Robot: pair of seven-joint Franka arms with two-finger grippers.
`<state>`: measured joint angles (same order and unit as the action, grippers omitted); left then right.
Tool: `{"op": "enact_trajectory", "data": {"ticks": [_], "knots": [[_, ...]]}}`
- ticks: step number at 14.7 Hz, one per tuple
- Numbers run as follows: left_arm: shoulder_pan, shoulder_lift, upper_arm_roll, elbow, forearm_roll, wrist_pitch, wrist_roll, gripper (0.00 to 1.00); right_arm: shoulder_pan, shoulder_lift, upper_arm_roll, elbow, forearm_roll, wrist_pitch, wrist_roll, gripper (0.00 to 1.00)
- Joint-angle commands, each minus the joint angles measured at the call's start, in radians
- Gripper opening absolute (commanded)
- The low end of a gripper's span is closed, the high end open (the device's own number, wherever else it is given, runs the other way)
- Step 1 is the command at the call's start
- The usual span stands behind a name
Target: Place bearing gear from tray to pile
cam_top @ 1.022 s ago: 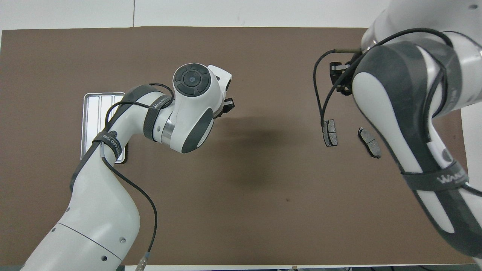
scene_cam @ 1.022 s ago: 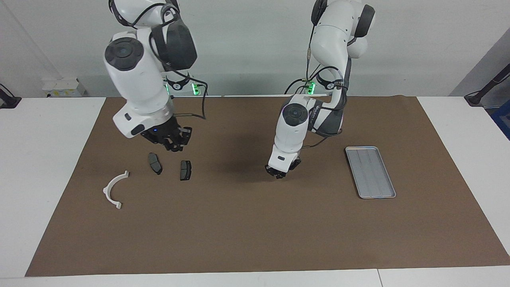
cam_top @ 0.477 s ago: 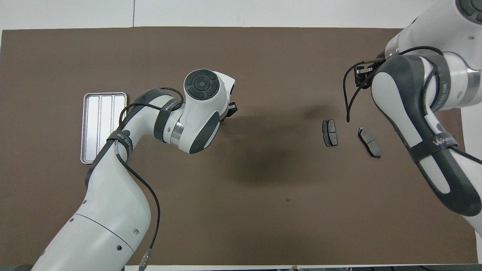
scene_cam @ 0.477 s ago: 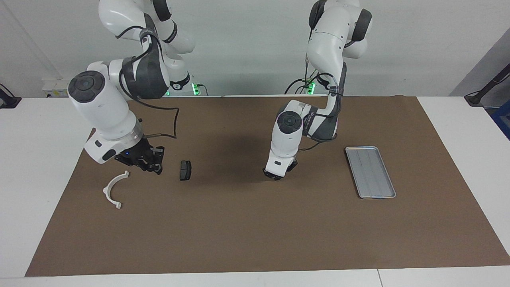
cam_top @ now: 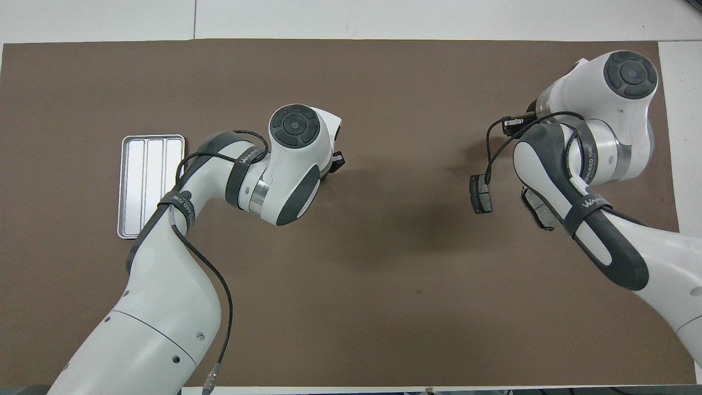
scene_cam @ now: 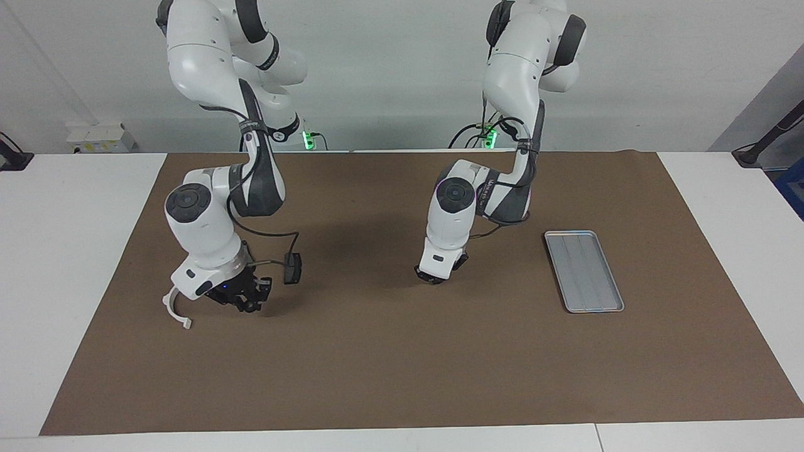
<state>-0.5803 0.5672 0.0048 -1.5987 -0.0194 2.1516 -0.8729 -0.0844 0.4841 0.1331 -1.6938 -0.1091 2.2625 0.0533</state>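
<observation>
The silver tray (scene_cam: 584, 271) lies empty toward the left arm's end; it also shows in the overhead view (cam_top: 149, 186). No bearing gear shows anywhere. The pile holds a white bracket (scene_cam: 171, 309) and a dark pad (scene_cam: 292, 269). The overhead view shows that pad (cam_top: 480, 194) and a second pad (cam_top: 542, 213) half under the right arm. My right gripper (scene_cam: 245, 304) hangs low over the mat beside the bracket; it also shows in the overhead view (cam_top: 514, 125). My left gripper (scene_cam: 433, 276) is low over the mat's middle; it also shows in the overhead view (cam_top: 335, 162).
A brown mat (scene_cam: 402, 376) covers most of the white table (scene_cam: 63, 251). The right arm's elbow and cable hang over the pile. The left arm's forearm crosses the corner of the tray in the overhead view.
My right arm swung down from over the two pads to low beside the white bracket. My left gripper shifted slightly toward the right arm's end and stays low.
</observation>
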Motion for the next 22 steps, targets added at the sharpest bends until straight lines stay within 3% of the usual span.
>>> {"op": "enact_trajectory", "data": {"ticks": [1,5,6,7,9,10,11,12,16,19,22], "knots": [[-0.018,-0.001,0.018,-0.017,0.01,0.037,-0.037,0.33,-0.026,0.036,0.013,-0.006,-0.018,0.06,-0.021,0.0],[-0.019,-0.012,0.018,-0.066,0.018,0.083,-0.051,0.35,-0.026,0.068,0.013,-0.009,-0.018,0.109,-0.013,0.0],[-0.018,-0.012,0.02,-0.052,0.018,0.068,-0.049,0.55,-0.026,0.068,0.013,-0.009,-0.018,0.109,-0.013,0.0],[-0.018,-0.012,0.021,-0.034,0.018,0.044,-0.049,1.0,-0.026,0.068,0.013,-0.012,-0.018,0.109,-0.013,0.0],[0.0,-0.016,0.03,0.0,0.029,0.004,-0.044,1.0,-0.025,0.067,0.013,-0.017,-0.018,0.108,-0.003,0.0],[0.013,-0.039,0.032,-0.001,0.029,-0.005,-0.043,1.0,-0.021,0.064,0.013,-0.017,-0.018,0.095,0.013,0.24],[0.023,-0.061,0.034,-0.001,0.029,-0.019,-0.044,1.0,-0.02,0.062,0.013,-0.017,-0.018,0.092,0.022,0.86],[0.04,-0.085,0.035,0.0,0.029,-0.042,-0.043,1.0,-0.012,0.056,0.011,-0.015,-0.02,0.074,0.023,1.0],[0.16,-0.269,0.035,-0.018,0.03,-0.178,-0.015,1.0,0.043,-0.05,0.011,0.022,-0.021,-0.153,0.098,1.0],[0.273,-0.387,0.034,-0.02,0.03,-0.31,0.147,1.0,0.136,-0.131,0.022,0.072,-0.009,-0.347,0.319,1.0],[0.359,-0.492,0.035,-0.023,0.029,-0.436,0.309,1.0,0.26,-0.137,0.023,0.158,0.035,-0.454,0.585,1.0]]}}
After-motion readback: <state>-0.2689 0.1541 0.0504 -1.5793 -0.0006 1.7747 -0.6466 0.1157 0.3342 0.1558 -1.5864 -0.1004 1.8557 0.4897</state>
